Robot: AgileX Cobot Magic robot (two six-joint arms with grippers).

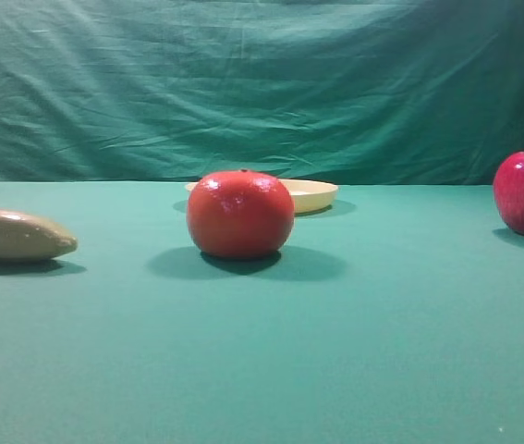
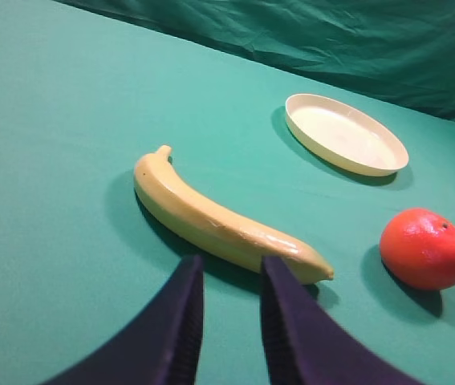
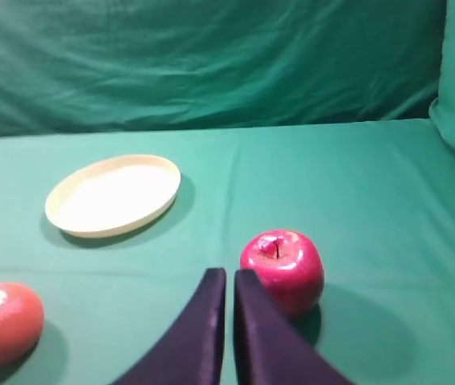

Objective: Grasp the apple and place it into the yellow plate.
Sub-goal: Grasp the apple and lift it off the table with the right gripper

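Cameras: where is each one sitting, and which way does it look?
Exterior high: low by the table, facing the backdrop; orange fruit hides part of the yellow plate; no robot shows.
Left wrist: above the banana, looking down past the left gripper.
Right wrist: behind the right gripper, near the apple.
All three share plate and orange fruit.

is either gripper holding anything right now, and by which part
Nothing is held. The left gripper hovers open near the yellow banana; the right gripper is shut, empty, beside the glossy red apple.
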